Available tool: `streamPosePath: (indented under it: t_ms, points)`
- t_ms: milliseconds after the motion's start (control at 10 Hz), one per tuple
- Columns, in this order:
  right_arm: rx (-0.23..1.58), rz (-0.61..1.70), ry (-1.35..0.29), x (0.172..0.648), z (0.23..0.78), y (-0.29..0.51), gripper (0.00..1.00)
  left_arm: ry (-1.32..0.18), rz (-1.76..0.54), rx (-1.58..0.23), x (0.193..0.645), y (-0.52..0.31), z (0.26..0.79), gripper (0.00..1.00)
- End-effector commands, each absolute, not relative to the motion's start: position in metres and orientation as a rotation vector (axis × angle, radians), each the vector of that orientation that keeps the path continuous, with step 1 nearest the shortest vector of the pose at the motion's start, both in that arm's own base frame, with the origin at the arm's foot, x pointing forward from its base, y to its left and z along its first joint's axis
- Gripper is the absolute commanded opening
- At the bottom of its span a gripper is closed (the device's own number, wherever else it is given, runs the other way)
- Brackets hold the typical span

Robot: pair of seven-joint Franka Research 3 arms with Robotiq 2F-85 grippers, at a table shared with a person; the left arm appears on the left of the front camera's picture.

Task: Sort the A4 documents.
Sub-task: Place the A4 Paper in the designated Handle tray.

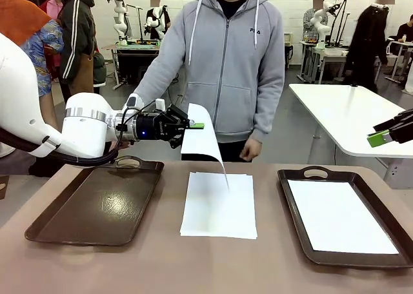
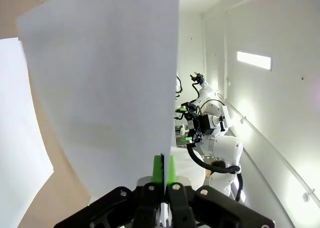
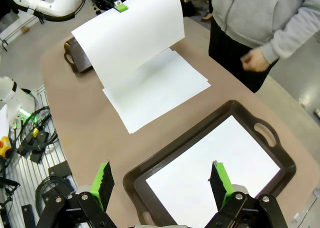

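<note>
Surface (image 1: 168, 262): brown top, everything referenced to the stack of A4 documents (image 1: 219, 210) lying mid-surface.
Person: stands on the far side of the stack, one hand (image 1: 251, 151) hanging loose, off the paper.
Empty tray (image 1: 97, 207): dark brown, handled, left of the stack, nothing in it.
Loaded tray (image 1: 303, 229): same type, right of the stack, one white sheet (image 1: 339, 216) flat inside.
Lifted sheet (image 1: 201, 136): above the stack's left far corner, curling, trailing edge drooping down to the stack. Can't tell whether that edge is clear of the stack or brushing it.
Left pincer (image 1: 195, 125): clamped tight on the lifted sheet's top edge, green pads pressed together on the paper, just left of and above the stack.
Right pincer (image 3: 162, 180): jaws wide, holding nothing, well right of the stack, hovering over the loaded tray.

Step, my read: one sheet peeled off, mid-carry; the destination looks like the empty tray.
Next move needs: more height so the trailing edge clears the stack without dragging the sheet below, then travel left, lower flat, release.
</note>
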State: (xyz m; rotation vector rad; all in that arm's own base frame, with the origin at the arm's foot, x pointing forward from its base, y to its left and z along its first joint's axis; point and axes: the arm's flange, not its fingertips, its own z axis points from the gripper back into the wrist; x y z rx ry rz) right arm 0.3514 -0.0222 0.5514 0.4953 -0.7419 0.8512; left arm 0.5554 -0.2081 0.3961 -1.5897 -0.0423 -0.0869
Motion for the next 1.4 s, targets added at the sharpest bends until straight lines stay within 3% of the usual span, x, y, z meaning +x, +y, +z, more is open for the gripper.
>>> streamPosePath:
  t_ms: [0,400,800,1300]
  points:
    - [0.499,0.854,-0.745,0.352,0.551,-0.022,1.0,-0.048,-0.075,-1.587,0.556,-0.21,0.395,0.0]
    - [0.499,0.854,-0.745,0.352,0.551,-0.022,1.0,-0.042,-0.087,-1.59,0.555,-0.208,0.396,0.01]
    - [0.499,0.854,-0.745,0.352,0.551,-0.022,1.0,0.091,-0.344,-1.576,0.539,-0.184,0.444,0.01]
    - [0.499,0.854,-0.745,0.352,0.551,-0.022,1.0,0.214,-0.331,-1.32,0.52,-0.071,0.459,0.01]
